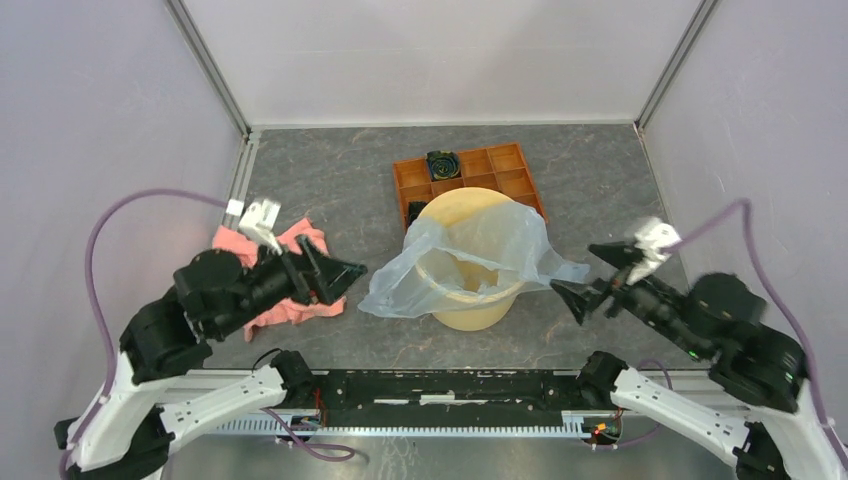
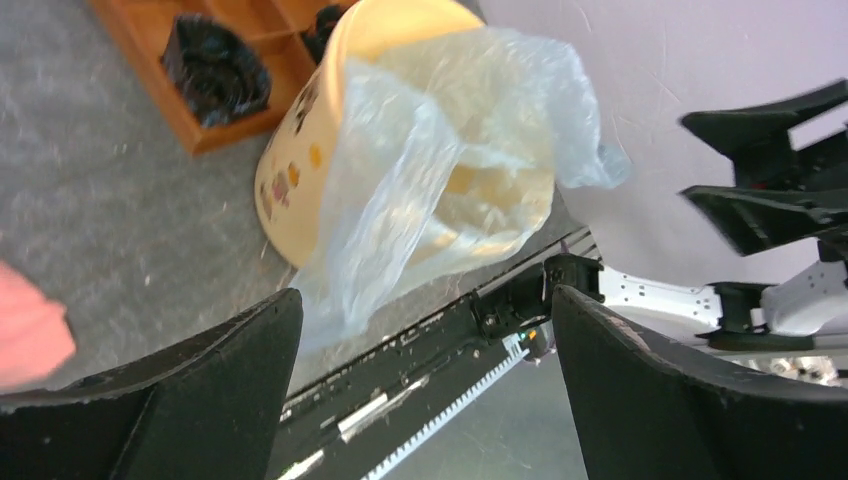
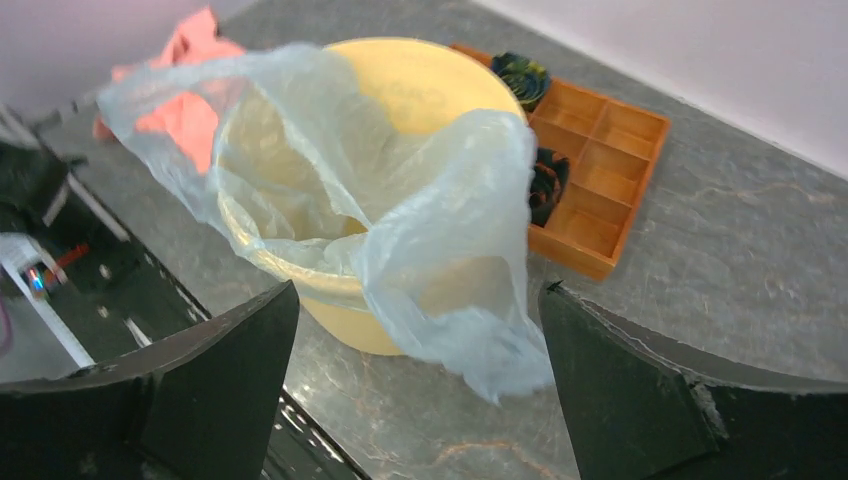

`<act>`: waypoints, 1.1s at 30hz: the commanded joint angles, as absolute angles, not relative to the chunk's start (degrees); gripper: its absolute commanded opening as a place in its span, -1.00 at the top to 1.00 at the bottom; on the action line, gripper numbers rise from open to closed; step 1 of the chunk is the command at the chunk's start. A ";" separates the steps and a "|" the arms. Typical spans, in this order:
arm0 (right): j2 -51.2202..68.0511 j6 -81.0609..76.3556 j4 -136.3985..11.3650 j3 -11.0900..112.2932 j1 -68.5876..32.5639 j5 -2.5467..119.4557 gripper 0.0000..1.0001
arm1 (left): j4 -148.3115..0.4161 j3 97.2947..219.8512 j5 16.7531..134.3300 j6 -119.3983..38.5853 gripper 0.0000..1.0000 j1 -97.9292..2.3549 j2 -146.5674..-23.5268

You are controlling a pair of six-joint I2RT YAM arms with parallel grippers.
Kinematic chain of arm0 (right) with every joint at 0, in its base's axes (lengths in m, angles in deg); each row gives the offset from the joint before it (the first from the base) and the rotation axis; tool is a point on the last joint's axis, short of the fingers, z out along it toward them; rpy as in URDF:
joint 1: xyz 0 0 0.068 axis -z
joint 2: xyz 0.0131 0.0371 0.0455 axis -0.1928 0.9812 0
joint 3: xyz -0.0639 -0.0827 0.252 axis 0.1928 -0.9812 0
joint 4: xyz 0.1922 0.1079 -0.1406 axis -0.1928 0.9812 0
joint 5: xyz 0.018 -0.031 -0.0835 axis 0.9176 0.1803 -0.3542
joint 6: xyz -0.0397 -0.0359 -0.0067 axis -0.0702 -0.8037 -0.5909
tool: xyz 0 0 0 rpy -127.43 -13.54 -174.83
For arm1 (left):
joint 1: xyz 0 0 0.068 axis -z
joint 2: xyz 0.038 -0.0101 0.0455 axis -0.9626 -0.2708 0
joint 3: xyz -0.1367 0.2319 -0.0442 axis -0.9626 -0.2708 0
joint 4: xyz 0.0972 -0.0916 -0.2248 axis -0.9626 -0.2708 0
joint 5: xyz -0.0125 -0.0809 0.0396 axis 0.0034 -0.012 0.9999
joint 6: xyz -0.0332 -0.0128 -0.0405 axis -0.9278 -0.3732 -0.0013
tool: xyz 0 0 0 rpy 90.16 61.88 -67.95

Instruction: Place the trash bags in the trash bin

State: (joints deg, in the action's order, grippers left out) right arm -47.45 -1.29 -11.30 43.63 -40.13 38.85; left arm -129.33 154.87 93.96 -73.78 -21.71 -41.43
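**Top view only.** Both arms at once: left gripper point(image 1: 351, 282) and right gripper point(image 1: 571, 268) flank the trash bin point(image 1: 470, 312), each apart from it, jaws spread wide, holding nothing. Pink cloth point(image 1: 305, 238) lies under the left arm.

**Left wrist view only.** Small orange and brown markings on the bin's outer wall.

**Right wrist view only.** Inside of the bin, film sagging into its mouth.

**Trash bag point(image 1: 478, 252).** Thin, translucent, pale blue, crumpled. Draped over the bin's rim, partly inside, with one flap sticking out to the left and another sticking out to the right.

**Bin.** Upright, mid-table, just before the orange tray point(image 1: 512, 172), which holds dark rolls point(image 1: 443, 163).
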 commanded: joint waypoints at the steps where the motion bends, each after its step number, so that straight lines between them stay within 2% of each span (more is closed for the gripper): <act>1: -36.96 -13.04 -14.42 41.83 -40.12 47.96 -0.89 | -125.87 161.80 88.54 -59.35 -1.00 -21.82 -53.96; 6: -34.65 -14.88 -15.91 37.88 -40.04 45.72 -0.82 | -124.83 162.88 85.99 -53.12 -1.00 -21.76 -62.52; 11: -34.19 -13.95 -16.55 35.63 -40.12 40.94 -0.57 | -122.31 158.62 89.28 -52.82 -1.00 -21.73 -64.85; 14: -34.21 -12.75 -17.59 34.98 -40.10 34.97 -0.30 | -122.39 158.26 92.47 -52.93 -0.93 -21.77 -66.86; 16: -34.04 -11.54 -18.06 35.39 -40.09 30.29 -0.02 | -122.91 158.73 96.14 -53.79 -0.79 -21.73 -67.77; 22: -34.10 -9.99 -23.73 36.15 -40.12 23.11 0.60 | -122.76 160.17 102.52 -55.98 -0.25 -21.73 -69.31; 26: -31.74 -8.05 -27.21 36.58 -40.08 18.61 0.92 | -122.80 161.12 104.62 -56.88 0.23 -21.73 -72.81; 27: -30.24 -7.11 -26.93 37.29 -40.18 15.86 0.99 | -122.86 161.26 105.49 -57.27 0.30 -21.80 -73.29; 33: -22.61 -7.98 -28.18 41.25 -39.95 9.64 0.99 | -122.87 162.27 109.06 -58.51 0.57 -23.65 -75.20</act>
State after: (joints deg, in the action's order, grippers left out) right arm -26.25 -7.95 -23.67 38.01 -40.15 15.81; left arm -124.43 159.15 104.82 -56.71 -21.99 -74.74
